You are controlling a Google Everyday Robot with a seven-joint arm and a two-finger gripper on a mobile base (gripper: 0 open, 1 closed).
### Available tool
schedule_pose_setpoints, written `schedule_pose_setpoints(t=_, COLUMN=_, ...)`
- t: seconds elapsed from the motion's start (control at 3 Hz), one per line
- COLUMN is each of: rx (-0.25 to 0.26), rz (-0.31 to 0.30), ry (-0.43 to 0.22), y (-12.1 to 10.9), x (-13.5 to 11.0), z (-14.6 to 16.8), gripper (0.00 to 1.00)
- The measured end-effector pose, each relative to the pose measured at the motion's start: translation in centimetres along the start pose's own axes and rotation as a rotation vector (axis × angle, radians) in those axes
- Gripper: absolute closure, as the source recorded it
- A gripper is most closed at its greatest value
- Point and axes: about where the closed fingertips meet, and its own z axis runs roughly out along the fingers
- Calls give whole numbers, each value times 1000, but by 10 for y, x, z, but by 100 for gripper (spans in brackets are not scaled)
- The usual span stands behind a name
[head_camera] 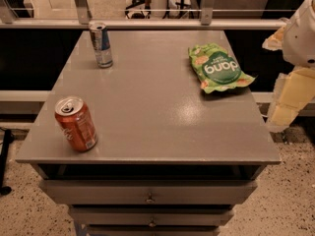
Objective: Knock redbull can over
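Drawers (147, 193) show nearest, under the grey bench (157, 117), with an orange-red soda can (76, 124) upright at its near-left corner. Redbull can (101, 44): slim, blue-and-silver, silver top, upright far left by the far edge, bare surface between it and a green snack bag (219, 69) far right. End effector (288, 100) hangs off the right edge, well apart, grip state not discernible.

Off the table's (147, 112) right edge, your robot's arm (302, 33) shows a rounded white shell with small dark dots near its lower rim. Beneath it, the gripper (286, 102) is pale yellow and blocky, in flat-sided segments.
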Motion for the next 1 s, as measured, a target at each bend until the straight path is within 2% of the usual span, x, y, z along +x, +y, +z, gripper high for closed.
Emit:
schedule_pose_setpoints(t=0.33, rx=9, rz=1, ry=-8, y=-2, x=-3, z=1, gripper=0)
schedule_pose_setpoints(t=0.67, rx=26, rz=7, ry=-71, y=-16, x=-25, z=24, gripper=0)
schedule_pose_setpoints(t=1.0, rx=56, rz=12, ry=-201, y=-56, x=-75, z=66, gripper=0)
